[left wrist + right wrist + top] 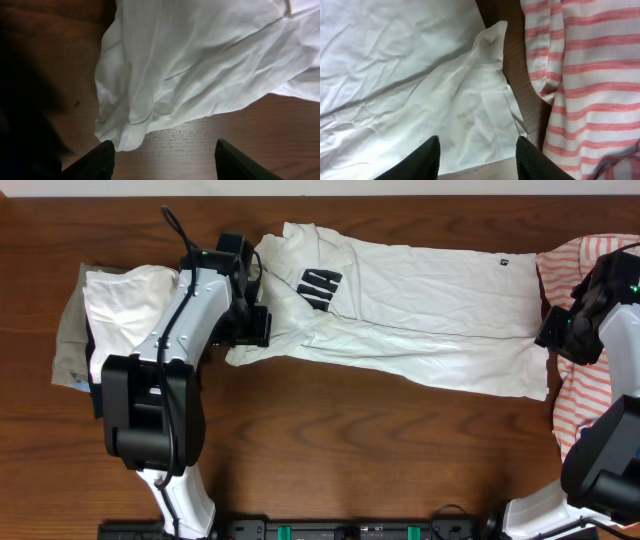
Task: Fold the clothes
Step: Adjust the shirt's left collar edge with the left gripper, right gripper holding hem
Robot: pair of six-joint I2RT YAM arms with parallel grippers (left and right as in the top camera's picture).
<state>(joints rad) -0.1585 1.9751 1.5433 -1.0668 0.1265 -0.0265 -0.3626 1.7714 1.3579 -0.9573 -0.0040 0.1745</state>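
Note:
A large white T-shirt (420, 320) with dark chest lettering (320, 288) lies stretched across the table's far half, its long sides folded inward. My left gripper (258, 326) is at the shirt's left end. In the left wrist view it (162, 150) stands open over bare wood, with the bunched white sleeve (190, 65) just ahead and below the left fingertip (106, 152). My right gripper (553, 334) is at the shirt's right end. In the right wrist view it (477, 147) is open above the shirt's crumpled hem corner (470, 100), gripping nothing.
A coral-and-white striped garment (585, 395) lies bunched at the right edge, under the right arm, and shows again (590, 75) close beside the right gripper. At the left lies a pile with a white garment (125, 305) on khaki cloth (68, 340). Brown wood (380, 440) fills the front.

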